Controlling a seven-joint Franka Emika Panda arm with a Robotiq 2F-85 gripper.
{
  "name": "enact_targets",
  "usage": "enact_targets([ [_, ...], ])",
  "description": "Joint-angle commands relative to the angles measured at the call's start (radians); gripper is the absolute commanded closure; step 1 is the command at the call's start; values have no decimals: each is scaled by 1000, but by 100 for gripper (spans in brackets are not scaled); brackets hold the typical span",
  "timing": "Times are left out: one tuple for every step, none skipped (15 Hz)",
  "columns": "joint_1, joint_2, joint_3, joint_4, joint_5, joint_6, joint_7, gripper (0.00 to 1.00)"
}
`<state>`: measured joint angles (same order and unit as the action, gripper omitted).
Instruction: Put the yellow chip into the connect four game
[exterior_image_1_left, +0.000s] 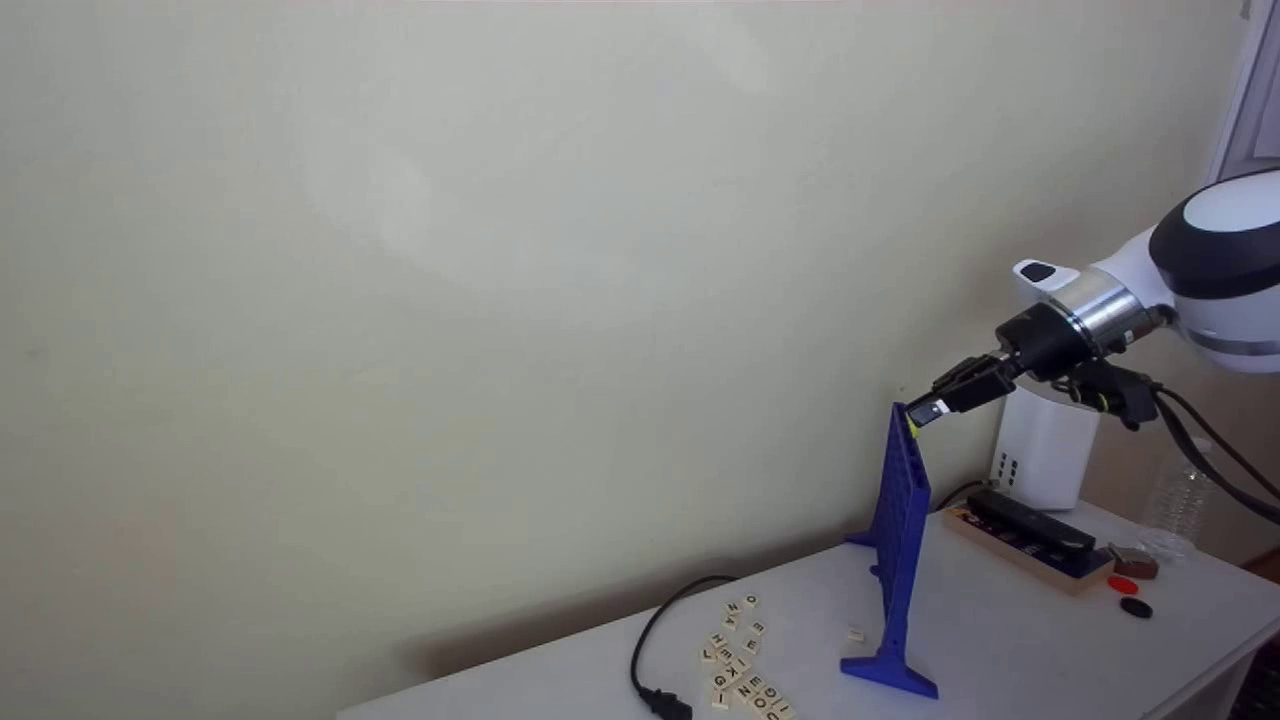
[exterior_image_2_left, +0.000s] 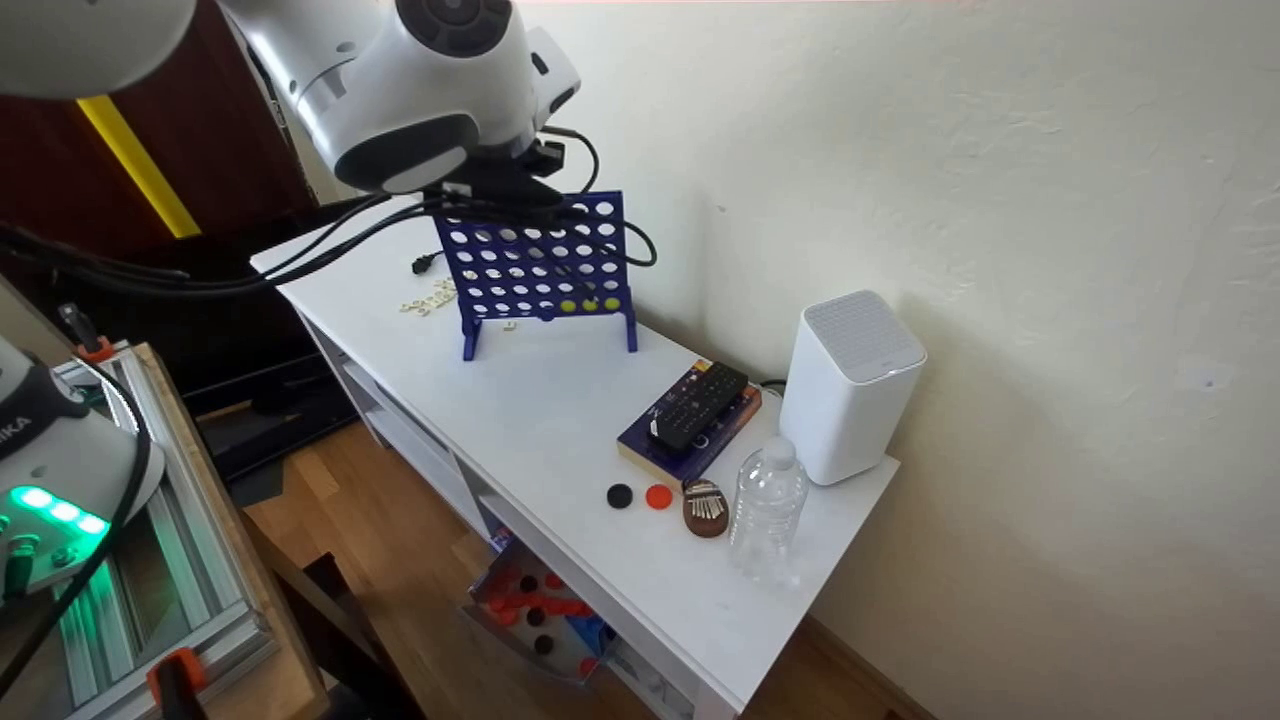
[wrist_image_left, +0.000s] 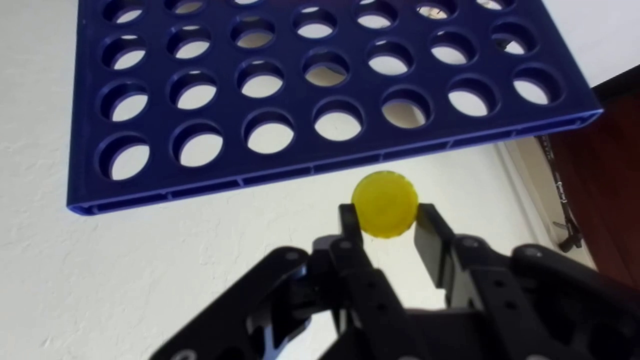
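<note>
My gripper (wrist_image_left: 386, 215) is shut on the yellow chip (wrist_image_left: 384, 202), its edges pinched between both fingertips in the wrist view. Just beyond the chip lies the slotted top edge of the blue connect four game (wrist_image_left: 235, 161); a narrow strip of wall shows between them. An exterior view has the board (exterior_image_1_left: 905, 540) upright, nearly edge-on, with the chip (exterior_image_1_left: 912, 428) close by its top at the far end. Whether they touch I cannot tell. Three yellow chips (exterior_image_2_left: 590, 305) sit in the bottom row of the grid (exterior_image_2_left: 623, 270). There the arm hides the gripper.
Letter tiles (exterior_image_1_left: 735, 670) and a black cable (exterior_image_1_left: 640, 640) lie beside the board. On the white table also stand a book (exterior_image_2_left: 640, 440) with a remote (exterior_image_2_left: 700, 405), a white box (exterior_image_2_left: 850, 400), a bottle (exterior_image_2_left: 768, 510), a red chip (exterior_image_2_left: 658, 497) and a black chip (exterior_image_2_left: 619, 496).
</note>
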<state>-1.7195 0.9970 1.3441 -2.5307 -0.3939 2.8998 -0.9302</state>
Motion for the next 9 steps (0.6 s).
enact_targets([
  [6,32,-5,28,13,-33,-49,92],
  [4,34,-5,29,13,-31,-55,92],
  [4,36,-6,30,14,-29,-60,92],
  [4,36,-6,30,14,-27,-64,92],
  [4,37,-7,29,14,-26,-66,92],
  [4,39,-10,27,14,-21,-68,92],
  [4,40,-11,25,14,-18,-71,92],
  [5,42,-13,25,13,-14,-75,92],
  [5,44,-16,25,13,-14,-79,92],
])
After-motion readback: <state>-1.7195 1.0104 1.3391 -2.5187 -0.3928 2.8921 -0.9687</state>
